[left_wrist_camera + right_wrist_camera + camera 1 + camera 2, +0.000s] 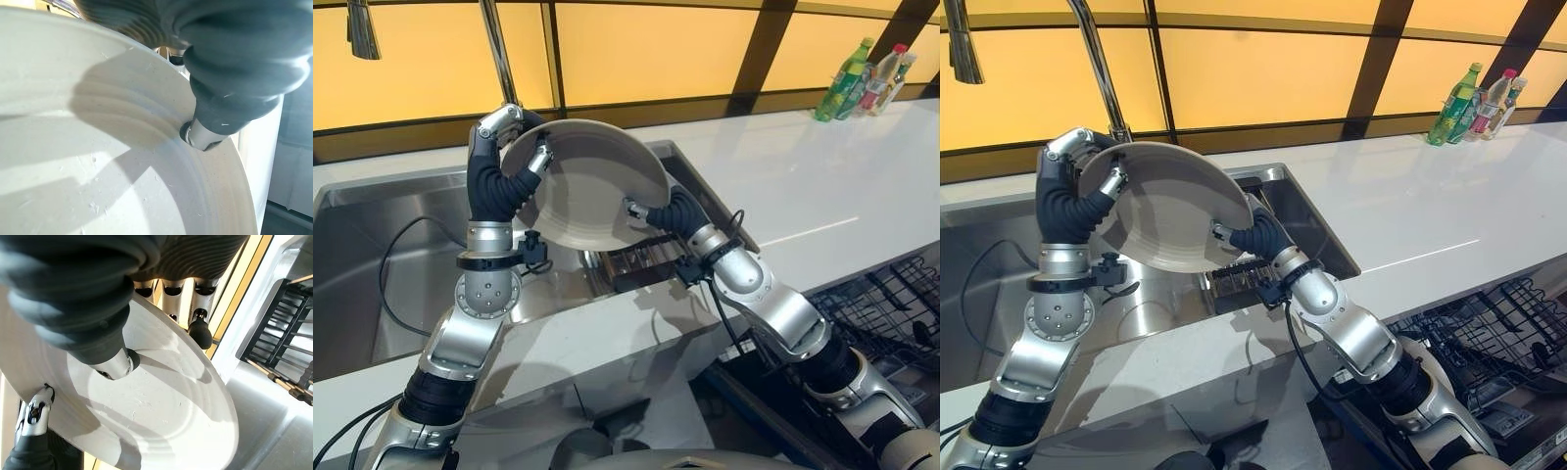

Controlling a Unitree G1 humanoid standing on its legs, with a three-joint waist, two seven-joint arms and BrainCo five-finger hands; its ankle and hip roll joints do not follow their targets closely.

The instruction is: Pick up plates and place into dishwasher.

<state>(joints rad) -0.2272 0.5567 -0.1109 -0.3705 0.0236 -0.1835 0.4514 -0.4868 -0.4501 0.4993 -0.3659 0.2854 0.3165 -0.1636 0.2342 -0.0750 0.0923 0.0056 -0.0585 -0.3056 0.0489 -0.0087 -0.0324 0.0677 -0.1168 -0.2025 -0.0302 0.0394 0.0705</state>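
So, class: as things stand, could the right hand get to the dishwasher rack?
Probably not yet: the right hand and left hand both grip the plate over the sink, though the dishwasher rack lies open.

- Kitchen — steel sink with tall faucet sitting in a white countertop
- Dishwasher rack standing open — bottles lining the counter's far corner
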